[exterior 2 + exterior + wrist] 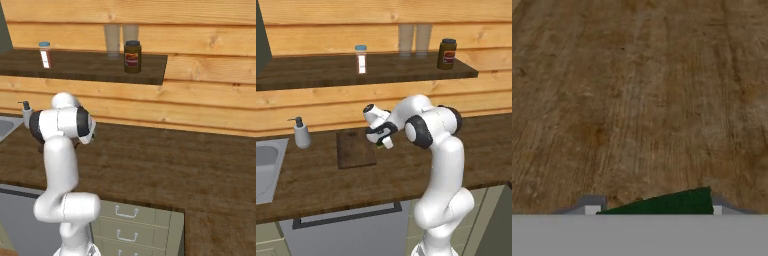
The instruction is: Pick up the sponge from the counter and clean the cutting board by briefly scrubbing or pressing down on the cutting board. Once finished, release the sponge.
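Gripper (379,144), two light grey fingers, pinches the small dark-green-topped sponge (667,204) at the right edge of the flat dark brown wooden cutting board (354,149). Pickup looks done; scrubbing and release remain. Sponge's long axis runs across the fingers, slightly tilted in the hand view.

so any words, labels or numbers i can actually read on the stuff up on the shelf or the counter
None can be read.
The dark jar on the shelf has a red and yellow label, too blurred to read.
The small white bottle with a blue cap has a red mark, too small to read.
The soap dispenser on the counter shows no print.
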Available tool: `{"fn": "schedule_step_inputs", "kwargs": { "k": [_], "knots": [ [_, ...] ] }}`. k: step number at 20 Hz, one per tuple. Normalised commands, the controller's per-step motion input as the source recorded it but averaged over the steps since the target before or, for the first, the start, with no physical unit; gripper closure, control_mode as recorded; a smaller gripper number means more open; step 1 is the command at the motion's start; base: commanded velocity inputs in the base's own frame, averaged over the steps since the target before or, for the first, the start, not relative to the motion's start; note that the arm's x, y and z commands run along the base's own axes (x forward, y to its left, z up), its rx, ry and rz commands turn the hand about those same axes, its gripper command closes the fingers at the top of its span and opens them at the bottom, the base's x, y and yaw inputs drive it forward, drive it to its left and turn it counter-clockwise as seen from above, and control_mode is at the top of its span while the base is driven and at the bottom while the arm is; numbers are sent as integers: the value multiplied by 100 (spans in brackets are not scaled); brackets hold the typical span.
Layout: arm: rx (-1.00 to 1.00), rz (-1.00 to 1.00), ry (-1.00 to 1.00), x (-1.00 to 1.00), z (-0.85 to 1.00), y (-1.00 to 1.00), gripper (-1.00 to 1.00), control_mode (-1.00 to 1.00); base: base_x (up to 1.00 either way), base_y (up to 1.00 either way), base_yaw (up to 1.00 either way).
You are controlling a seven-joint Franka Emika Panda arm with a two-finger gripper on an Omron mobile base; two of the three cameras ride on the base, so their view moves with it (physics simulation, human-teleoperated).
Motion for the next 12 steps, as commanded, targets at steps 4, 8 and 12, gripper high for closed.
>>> {"fn": "schedule_step_inputs", "kwargs": {
  "k": [4,8,12],
  "knots": [
    [16,-5,-6,-88,43,-60,100,-100,0,0,0],
    [24,-10,-2,-47,100,-79,100,-100,0,0,0],
    [11,-6,0,-22,29,-49,100,-100,0,0,0]
  ]
}}
